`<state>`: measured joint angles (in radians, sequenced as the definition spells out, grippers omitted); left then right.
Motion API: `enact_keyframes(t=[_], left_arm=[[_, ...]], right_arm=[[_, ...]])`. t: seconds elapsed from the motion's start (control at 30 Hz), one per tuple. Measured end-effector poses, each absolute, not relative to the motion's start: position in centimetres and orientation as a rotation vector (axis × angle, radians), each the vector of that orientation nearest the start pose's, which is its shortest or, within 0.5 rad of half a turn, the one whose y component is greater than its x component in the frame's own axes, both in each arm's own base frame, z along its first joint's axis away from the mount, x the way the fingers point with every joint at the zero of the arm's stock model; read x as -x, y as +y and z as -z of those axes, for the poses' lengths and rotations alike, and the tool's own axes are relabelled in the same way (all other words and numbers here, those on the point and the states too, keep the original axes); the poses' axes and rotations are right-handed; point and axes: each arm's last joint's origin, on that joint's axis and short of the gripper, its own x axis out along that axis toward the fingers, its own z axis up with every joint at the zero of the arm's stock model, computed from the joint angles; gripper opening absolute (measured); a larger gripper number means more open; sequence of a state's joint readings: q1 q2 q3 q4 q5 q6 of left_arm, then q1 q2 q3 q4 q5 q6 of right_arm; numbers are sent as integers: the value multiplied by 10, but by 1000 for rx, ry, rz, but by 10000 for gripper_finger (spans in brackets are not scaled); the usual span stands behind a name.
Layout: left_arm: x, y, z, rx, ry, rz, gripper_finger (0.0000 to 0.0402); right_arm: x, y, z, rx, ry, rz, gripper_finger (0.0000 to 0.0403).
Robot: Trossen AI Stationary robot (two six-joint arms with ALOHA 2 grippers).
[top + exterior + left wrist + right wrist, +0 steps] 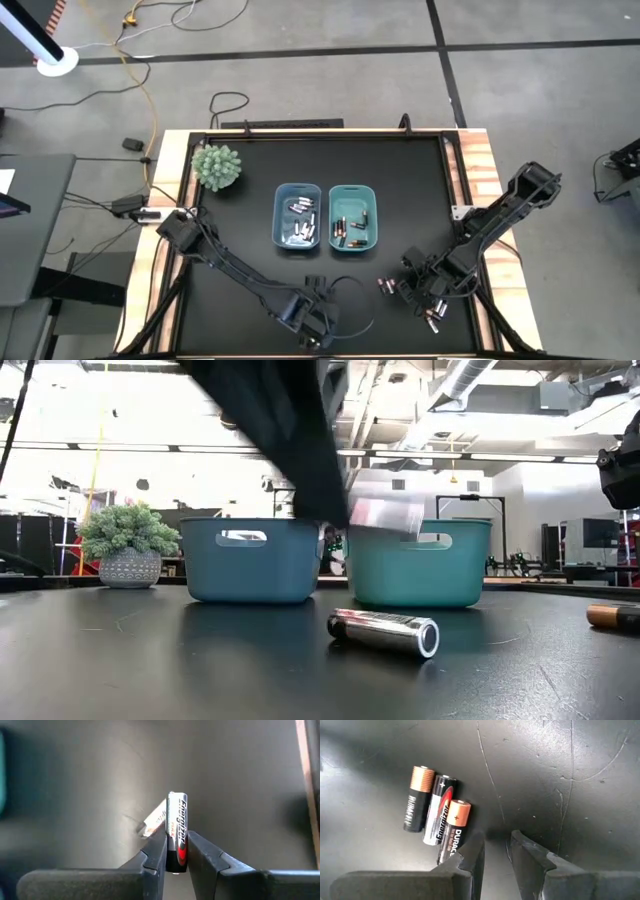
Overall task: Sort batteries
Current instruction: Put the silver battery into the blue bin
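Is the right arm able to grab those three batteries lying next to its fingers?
Probably yes. The right gripper holds nothing, and the three batteries lie bare on the black table just beside it, with nothing covering them. They touch each other, though, so taking only one may be fiddly.

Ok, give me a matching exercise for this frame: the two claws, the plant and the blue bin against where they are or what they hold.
Things:
1. left claw
2. right claw
3. plant
4. blue bin

States:
A. open and empty, beside three loose batteries
B. holds silvery batteries
C. shut on a silver battery
D. stands at the far left corner of the table

Pairs: 1-C, 2-A, 3-D, 4-B
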<state>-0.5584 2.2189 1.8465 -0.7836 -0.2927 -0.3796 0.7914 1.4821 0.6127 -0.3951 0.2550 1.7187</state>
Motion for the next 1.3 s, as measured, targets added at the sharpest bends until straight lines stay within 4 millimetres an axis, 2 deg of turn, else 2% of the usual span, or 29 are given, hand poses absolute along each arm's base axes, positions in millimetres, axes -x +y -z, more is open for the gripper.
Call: enact_keyframes(t=[0.17,0.3,0.4,0.6,0.73,0.83,0.93,1.0,1.17,1.3], left_arm=[[-398,-216,-242,-205,975,7,59],[-389,-184,-278,-244,930,-73,59],[-376,-155,-292,-233,922,-144,59],[-333,-96,-283,-164,892,-371,59],[-310,-63,-268,32,760,-460,59],[-298,-38,-257,205,736,-488,59],[-293,-12,-243,391,787,-501,59],[-293,3,-234,453,850,-480,59],[-302,23,-221,465,917,-383,59],[-305,31,-206,450,987,-374,59]], right_arm=[[-167,158,-127,-874,1089,547,118],[-166,158,-127,-885,1086,555,118],[-167,157,-127,-888,1085,560,118],[-167,157,-127,-910,1077,575,118],[-167,157,-127,-945,1068,600,118],[-167,157,-127,-973,1058,619,118],[-167,157,-127,-995,1052,632,118],[-167,157,-127,-1007,1048,638,118],[-168,157,-127,-1025,1040,650,118],[-171,154,-127,-1043,1038,662,118]])
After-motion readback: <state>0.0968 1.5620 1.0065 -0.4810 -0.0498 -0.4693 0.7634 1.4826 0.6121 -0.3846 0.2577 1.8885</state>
